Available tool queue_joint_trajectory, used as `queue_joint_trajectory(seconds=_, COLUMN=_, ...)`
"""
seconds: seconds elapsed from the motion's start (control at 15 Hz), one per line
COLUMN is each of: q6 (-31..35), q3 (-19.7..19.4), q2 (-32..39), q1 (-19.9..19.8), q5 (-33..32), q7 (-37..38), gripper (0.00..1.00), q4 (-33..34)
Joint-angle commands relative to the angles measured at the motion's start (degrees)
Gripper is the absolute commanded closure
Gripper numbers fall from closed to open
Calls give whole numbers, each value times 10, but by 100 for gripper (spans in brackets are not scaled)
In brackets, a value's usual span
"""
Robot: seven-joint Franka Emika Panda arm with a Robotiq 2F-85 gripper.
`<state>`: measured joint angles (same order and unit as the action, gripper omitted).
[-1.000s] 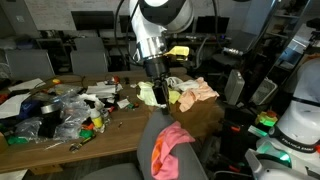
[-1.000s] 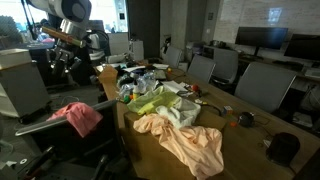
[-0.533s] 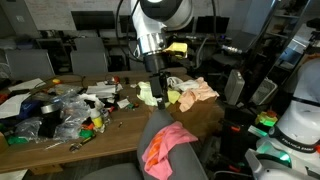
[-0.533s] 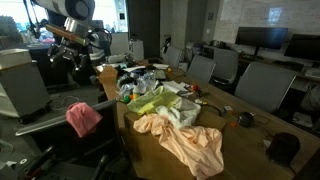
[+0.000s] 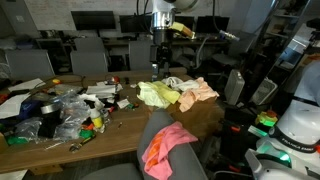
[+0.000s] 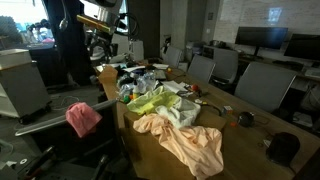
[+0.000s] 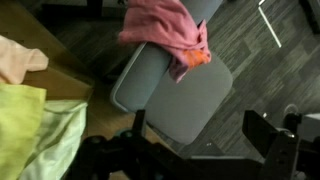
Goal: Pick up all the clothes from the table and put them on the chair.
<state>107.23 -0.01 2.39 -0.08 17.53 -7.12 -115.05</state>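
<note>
The gripper (image 5: pixel 157 67) hangs high above the table (image 5: pixel 122 131). Its jaws stand wide open, and nothing visibly hangs from it. The pink garment (image 7: pixel 165 25) lies on the grey chair (image 7: pixel 185 95). The yellow-green garment (image 5: pixel 155 94) and the peach garment (image 5: pixel 200 91) lie on the table's end.

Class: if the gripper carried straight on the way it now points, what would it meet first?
Probably the grey chair, beside the pink garment draped on it: the wrist view centres on it, though depth is unclear.
</note>
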Motion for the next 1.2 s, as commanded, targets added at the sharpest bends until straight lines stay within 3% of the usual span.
queue_joint_trajectory(seconds=0.0, q6=46, q3=-19, q2=-2, q1=-17, q5=-42, q7=64, gripper=0, q4=20)
queue_joint_trajectory(seconds=0.33, q6=133, q3=-37, q2=23, q1=-32, q5=-123, q7=181, gripper=0, q4=24)
queue_joint_trajectory(seconds=0.6, q6=152, q3=-56, q2=55, q1=-37, q5=-183, q7=291, gripper=0, q4=18)
queue_joint_trajectory(seconds=1.13, q6=135, q3=-70, q2=117, q1=-37, q5=-169, q7=347, gripper=0, q4=23)
